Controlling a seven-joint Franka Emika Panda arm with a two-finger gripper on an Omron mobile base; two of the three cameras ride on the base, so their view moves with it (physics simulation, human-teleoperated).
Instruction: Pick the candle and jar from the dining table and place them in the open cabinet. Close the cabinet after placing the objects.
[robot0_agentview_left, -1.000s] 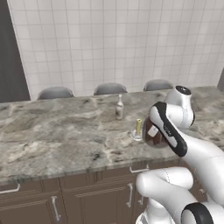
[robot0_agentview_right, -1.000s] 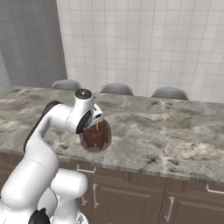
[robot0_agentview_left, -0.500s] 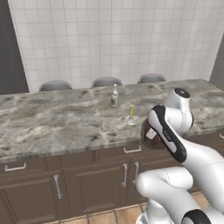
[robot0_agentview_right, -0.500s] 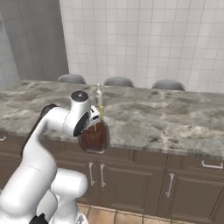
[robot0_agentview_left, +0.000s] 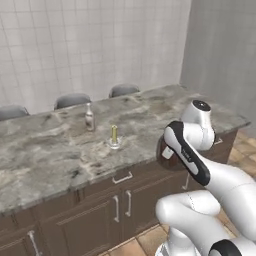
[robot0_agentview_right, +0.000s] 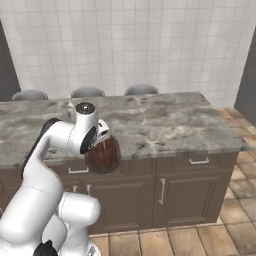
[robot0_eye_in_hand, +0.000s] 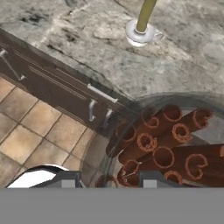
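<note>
My gripper is shut on the jar, a squat reddish-brown ribbed jar held in the air just off the front edge of the dining table. From the left, my forearm covers most of the jar. The hand view looks down into the jar, which holds brown rolled sticks, with my gripper at its rim. The candle, a yellow stick on a small round holder, stands upright on the dining table to the left of the arm; the candle is also ahead of the hand. The cabinet is out of view.
A slim clear glass bottle stands behind the candle. Grey chair backs line the table's far side. Drawer and door fronts with silver handles run below the top. Tiled floor spreads past the table's right end, by a dark grey wall.
The whole picture has shifted, so the base has moved; the table's right end and the floor now show. The jar stays in my gripper and now hangs off the table's front edge.
</note>
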